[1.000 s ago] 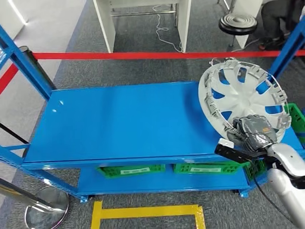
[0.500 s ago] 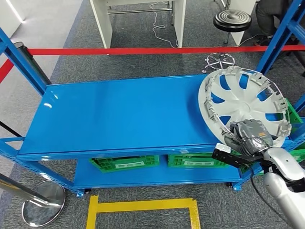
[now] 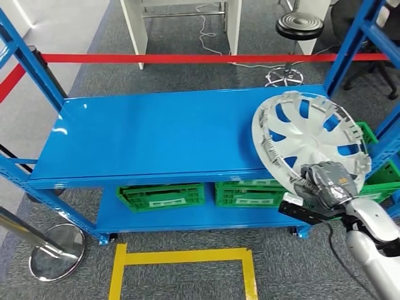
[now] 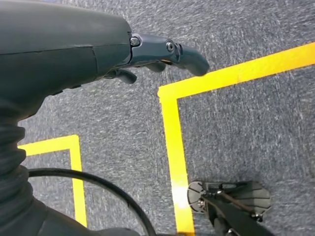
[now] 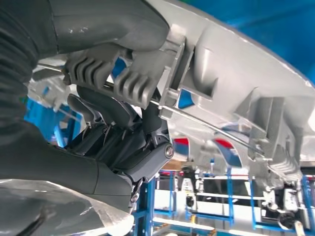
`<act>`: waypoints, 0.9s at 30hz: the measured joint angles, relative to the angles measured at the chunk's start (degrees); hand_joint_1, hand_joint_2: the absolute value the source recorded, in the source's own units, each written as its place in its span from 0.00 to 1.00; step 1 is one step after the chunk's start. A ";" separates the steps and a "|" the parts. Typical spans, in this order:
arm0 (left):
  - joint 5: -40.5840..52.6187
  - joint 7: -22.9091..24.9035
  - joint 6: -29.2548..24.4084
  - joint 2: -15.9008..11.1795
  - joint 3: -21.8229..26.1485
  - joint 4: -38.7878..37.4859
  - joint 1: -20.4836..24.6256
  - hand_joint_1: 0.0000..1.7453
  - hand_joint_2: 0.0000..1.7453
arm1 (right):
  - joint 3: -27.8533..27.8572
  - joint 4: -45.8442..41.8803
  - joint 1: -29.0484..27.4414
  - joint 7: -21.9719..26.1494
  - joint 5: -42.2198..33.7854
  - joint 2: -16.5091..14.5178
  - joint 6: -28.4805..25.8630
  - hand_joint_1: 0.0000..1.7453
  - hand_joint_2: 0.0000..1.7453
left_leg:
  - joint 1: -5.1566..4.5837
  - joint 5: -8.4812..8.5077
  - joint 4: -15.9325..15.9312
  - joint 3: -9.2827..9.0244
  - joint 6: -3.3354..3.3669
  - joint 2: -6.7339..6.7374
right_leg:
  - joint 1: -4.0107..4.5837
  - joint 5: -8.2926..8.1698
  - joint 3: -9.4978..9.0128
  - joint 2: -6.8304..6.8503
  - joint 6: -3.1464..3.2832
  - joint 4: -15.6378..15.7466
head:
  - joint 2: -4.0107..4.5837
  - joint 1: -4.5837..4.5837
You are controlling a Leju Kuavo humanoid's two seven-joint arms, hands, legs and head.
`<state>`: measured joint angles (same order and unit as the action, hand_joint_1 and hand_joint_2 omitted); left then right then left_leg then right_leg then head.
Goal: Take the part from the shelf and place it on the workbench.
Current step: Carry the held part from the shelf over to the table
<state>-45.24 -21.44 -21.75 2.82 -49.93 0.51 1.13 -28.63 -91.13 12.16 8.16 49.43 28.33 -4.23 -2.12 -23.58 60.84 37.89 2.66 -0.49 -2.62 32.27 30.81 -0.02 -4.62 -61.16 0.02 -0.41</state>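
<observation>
The part is a silver hubcap (image 3: 309,134), tilted up over the right end of the blue shelf (image 3: 155,137), its near rim past the shelf's front edge. My right hand (image 3: 327,184) grips that near rim from below. In the right wrist view the dark fingers (image 5: 111,128) curl around the rim clips of the hubcap (image 5: 230,83). My left hand (image 4: 111,44) hangs over the grey floor with its fingers stretched out and nothing in it.
Green crates (image 3: 160,195) sit on the lower shelf level. Blue uprights (image 3: 351,44) stand at the corners. A red barrier tape (image 3: 189,58) runs behind, with a stool (image 3: 293,26) beyond. A stanchion base (image 3: 56,250) and yellow floor tape (image 3: 184,256) lie in front.
The whole view has shifted, so the camera has moved. Relative to the shelf, the hubcap has come toward the front edge in my right hand and now overhangs it.
</observation>
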 joint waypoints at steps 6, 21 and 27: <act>-1.35 0.02 0.07 0.24 -0.77 -0.05 -0.35 0.00 1.00 | 0.18 0.05 -0.32 0.05 0.02 -0.11 -0.17 1.00 1.00 | 0.92 -11.65 11.19 2.86 -1.60 0.05 | 0.32 -3.59 4.51 0.67 3.30 0.01 | 0.00 -0.39; -3.74 0.13 0.21 0.46 -3.28 -0.07 0.12 0.00 1.00 | 1.44 0.55 -1.36 2.06 -1.40 -0.11 0.19 1.00 1.00 | 0.61 -5.59 -4.58 -8.57 0.66 0.48 | 0.81 -0.82 12.07 0.42 1.01 -7.42 | 0.00 0.11; -4.08 -0.01 0.21 0.50 -4.55 -0.07 0.14 0.00 1.00 | 1.50 0.52 -1.83 4.49 -3.55 0.32 1.42 1.00 1.00 | -0.49 -2.26 -4.01 -4.36 0.92 0.68 | 1.95 -4.40 3.76 0.32 2.52 -6.59 | 0.00 0.18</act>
<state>-49.31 -21.45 -21.54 3.32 -54.48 0.44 1.27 -27.13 -90.60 10.32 12.65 45.88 28.64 -2.82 -2.61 -25.84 56.83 33.53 3.58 0.19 -0.67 27.86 34.57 0.30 -2.09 -67.75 0.02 -0.23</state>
